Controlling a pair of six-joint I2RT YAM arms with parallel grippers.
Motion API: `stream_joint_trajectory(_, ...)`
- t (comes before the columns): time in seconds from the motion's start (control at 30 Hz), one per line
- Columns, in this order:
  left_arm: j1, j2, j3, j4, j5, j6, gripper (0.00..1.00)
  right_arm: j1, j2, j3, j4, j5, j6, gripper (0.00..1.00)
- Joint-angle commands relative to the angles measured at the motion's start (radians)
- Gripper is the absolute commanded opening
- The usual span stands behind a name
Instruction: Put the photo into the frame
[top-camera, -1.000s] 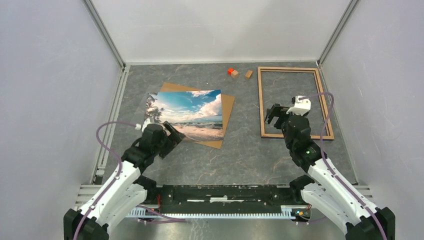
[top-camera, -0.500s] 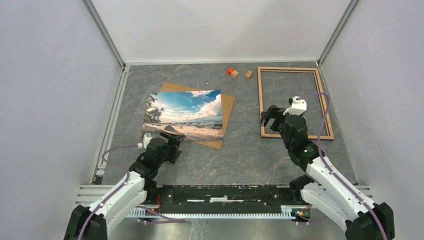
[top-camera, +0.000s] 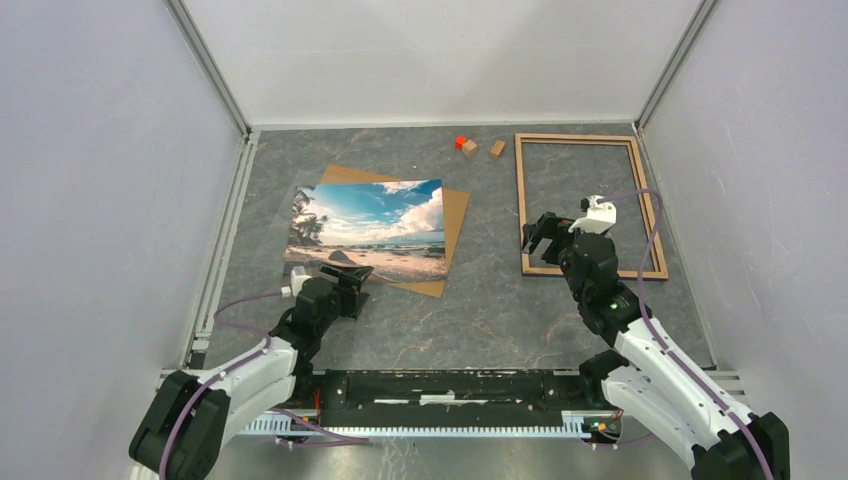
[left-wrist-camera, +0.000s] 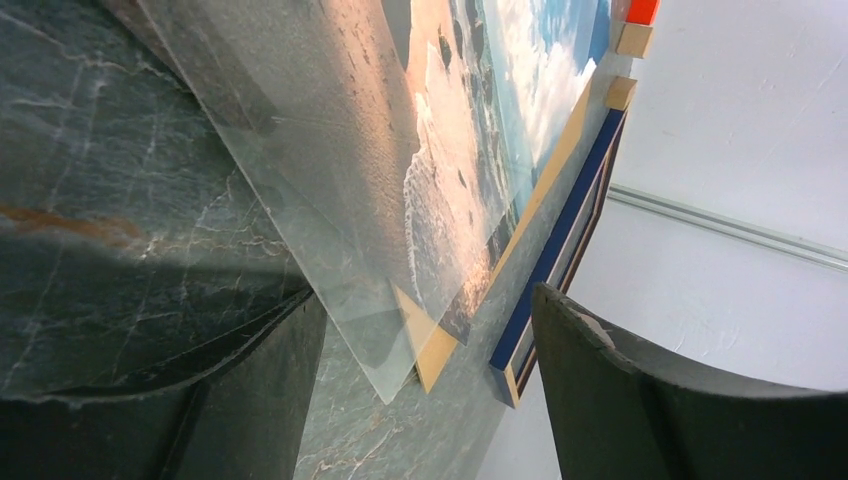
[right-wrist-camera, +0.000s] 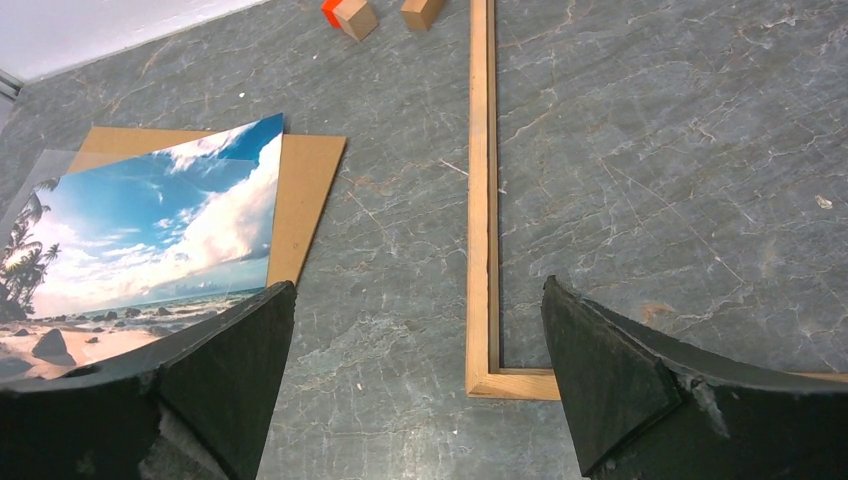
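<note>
Inspection at the present moment. The photo (top-camera: 370, 228) is found lying face up on the left half of the grey table (top-camera: 480, 310), resting on a brown backing board (top-camera: 455, 215) whose far and right margins are exposed; a clear sheet (top-camera: 299, 200) is seen protruding past the photo's left edge.

The frame (top-camera: 521, 200) is found flat on the right half of the table, light wood uppermost, well apart from the photo and holding nothing; in the left wrist view its side is seen as dark blue (left-wrist-camera: 560, 250).

The left gripper (top-camera: 352, 283) is noted just at the photo's near edge, jaws spread wide and gripping nothing; in its wrist view the near corners of the clear sheet (left-wrist-camera: 300, 150) and board (left-wrist-camera: 425, 345) are seen in the gap between the fingers (left-wrist-camera: 600, 400); whether they are touched cannot be told.

The right gripper (top-camera: 540, 232) is noted over the frame's near-left corner, jaws likewise spread and unloaded; in its wrist view that corner and the left rail (right-wrist-camera: 481, 200) are seen between the fingers (right-wrist-camera: 620, 380), with the photo (right-wrist-camera: 150, 240) off to the left.

A red block (top-camera: 461, 142) and two wooden blocks (top-camera: 497, 149) are recorded by the far wall.
</note>
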Motion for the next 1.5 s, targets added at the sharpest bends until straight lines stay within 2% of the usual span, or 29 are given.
stream_joint_trajectory(0.0, -0.003, 0.076, -0.082, 0.095, -0.039, -0.045, 0.81, -0.001, -0.008, -0.008, 0.025, -0.006, 0.015, 0.98)
stream_joint_trajectory(0.1, -0.002, 0.128, -0.085, 0.168, -0.040, -0.031, 0.80, -0.002, -0.010, -0.011, 0.025, -0.010, 0.016, 0.98)
stream_joint_trajectory(0.23, -0.002, 0.187, -0.081, 0.255, -0.040, -0.025, 0.71, -0.001, -0.012, -0.008, 0.025, -0.013, 0.018, 0.98)
stream_joint_trajectory(0.33, -0.003, 0.211, -0.077, 0.322, -0.045, 0.003, 0.51, -0.002, -0.006, -0.008, 0.029, -0.023, 0.016, 0.98)
stream_joint_trajectory(0.47, -0.002, 0.209, -0.060, 0.318, -0.045, 0.044, 0.25, -0.001, 0.026, -0.005, 0.034, -0.069, -0.026, 0.98)
stream_joint_trajectory(0.6, -0.003, 0.182, -0.061, 0.303, -0.049, 0.051, 0.12, 0.000, 0.067, -0.001, 0.046, -0.103, -0.071, 0.98)
stream_joint_trajectory(0.83, -0.001, 0.020, -0.035, 0.143, -0.053, 0.077, 0.06, 0.023, 0.180, 0.019, 0.060, -0.173, -0.129, 0.98)
stream_joint_trajectory(1.1, -0.002, -0.229, 0.005, -0.035, -0.067, 0.165, 0.05, 0.019, 0.302, 0.094, 0.091, -0.502, -0.068, 0.98)
stream_joint_trajectory(1.17, -0.002, -0.268, 0.016, -0.064, -0.069, 0.170, 0.05, 0.019, 0.346, 0.088, 0.163, -0.584, -0.008, 0.98)
stream_joint_trajectory(1.3, -0.003, -0.306, 0.026, -0.087, -0.064, 0.174, 0.05, 0.018, 0.488, 0.086, 0.345, -0.696, 0.254, 0.98)
stream_joint_trajectory(1.37, -0.002, -0.309, 0.023, -0.086, -0.054, 0.167, 0.04, 0.025, 0.591, 0.092, 0.513, -0.776, 0.403, 0.98)
stream_joint_trajectory(1.47, -0.001, -0.306, 0.021, -0.078, -0.045, 0.156, 0.04, 0.050, 0.731, 0.100, 0.742, -0.818, 0.583, 0.98)
